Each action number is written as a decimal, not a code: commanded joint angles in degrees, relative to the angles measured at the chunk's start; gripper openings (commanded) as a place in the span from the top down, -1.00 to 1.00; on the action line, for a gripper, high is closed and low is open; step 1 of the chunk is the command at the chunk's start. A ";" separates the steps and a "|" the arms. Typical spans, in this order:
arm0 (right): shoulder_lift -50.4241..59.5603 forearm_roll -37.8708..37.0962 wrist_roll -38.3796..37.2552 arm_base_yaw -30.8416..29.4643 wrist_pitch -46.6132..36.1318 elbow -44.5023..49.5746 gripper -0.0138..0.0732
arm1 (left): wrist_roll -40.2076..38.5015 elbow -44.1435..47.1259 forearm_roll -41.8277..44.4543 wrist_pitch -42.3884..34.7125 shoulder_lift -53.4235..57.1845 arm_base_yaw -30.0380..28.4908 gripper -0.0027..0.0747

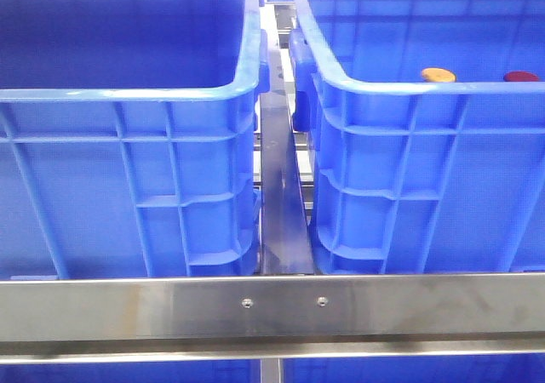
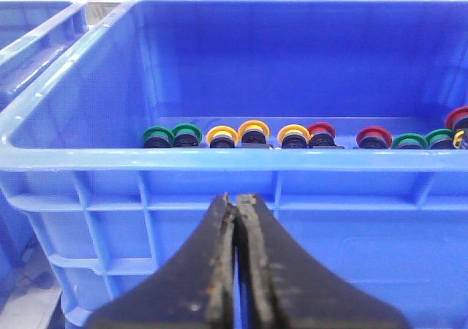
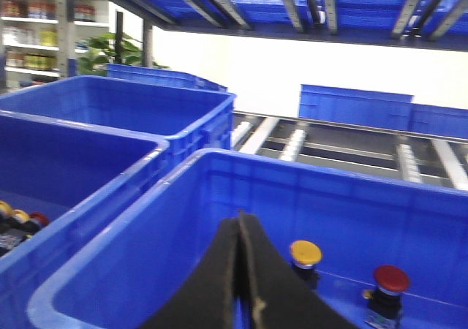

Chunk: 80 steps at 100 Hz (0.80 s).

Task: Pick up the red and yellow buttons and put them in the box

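A yellow button (image 1: 438,75) and a red button (image 1: 521,77) lie inside the right blue box (image 1: 400,170). In the right wrist view the yellow button (image 3: 306,252) and red button (image 3: 391,278) stand on the box floor just beyond my right gripper (image 3: 240,214), which is shut and empty over the box (image 3: 131,270). My left gripper (image 2: 238,197) is shut and empty, outside the near wall of the left crate (image 2: 219,161). That crate holds a row of several green, yellow (image 2: 222,135) and red (image 2: 374,136) buttons. Neither gripper shows in the front view.
The left crate (image 1: 128,170) stands beside the box, with a dark steel strip (image 1: 281,213) in the gap between them. A steel rail (image 1: 272,311) crosses the front. More blue crates (image 3: 168,102) and conveyor rollers (image 3: 344,146) lie behind.
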<state>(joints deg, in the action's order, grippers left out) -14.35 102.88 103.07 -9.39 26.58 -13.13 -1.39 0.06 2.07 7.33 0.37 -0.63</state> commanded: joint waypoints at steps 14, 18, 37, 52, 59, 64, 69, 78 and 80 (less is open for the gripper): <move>-0.37 7.01 -0.12 4.30 0.92 -1.58 0.76 | -0.59 3.00 -0.41 -4.82 1.76 -0.02 0.98; -0.37 7.01 -0.12 5.49 0.85 -1.58 0.76 | -0.59 3.00 -0.41 -4.82 1.76 -0.02 0.98; -0.37 7.01 -0.12 13.68 0.72 -1.58 0.76 | -0.59 3.00 -0.41 -4.82 1.76 -0.02 0.98; 0.93 7.01 -0.12 21.98 -6.30 -1.58 0.76 | -0.59 3.00 -0.41 -4.82 1.76 -0.02 0.98; 2.00 7.01 -0.12 23.86 -13.28 -1.58 0.76 | -0.59 3.00 -0.41 -4.82 1.76 -0.02 0.98; 2.74 7.01 -0.12 23.99 -17.51 -1.58 0.76 | -0.59 3.00 -0.41 -4.82 1.76 -0.02 0.98; 3.46 7.01 -0.12 23.92 -20.59 -1.58 0.76 | -0.59 3.00 -0.41 -4.82 1.76 -0.02 0.98; 4.52 7.01 -0.12 23.79 -23.99 -1.58 0.76 | -0.59 3.00 -0.41 -4.82 1.76 -0.02 0.98; 4.67 7.01 -0.12 23.68 -24.39 -1.58 0.76 | -0.59 3.00 -0.41 -4.82 1.76 -0.02 0.98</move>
<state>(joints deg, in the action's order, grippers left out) -9.82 103.74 103.07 14.33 4.63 -13.13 -1.45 0.06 2.07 7.33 0.37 -0.63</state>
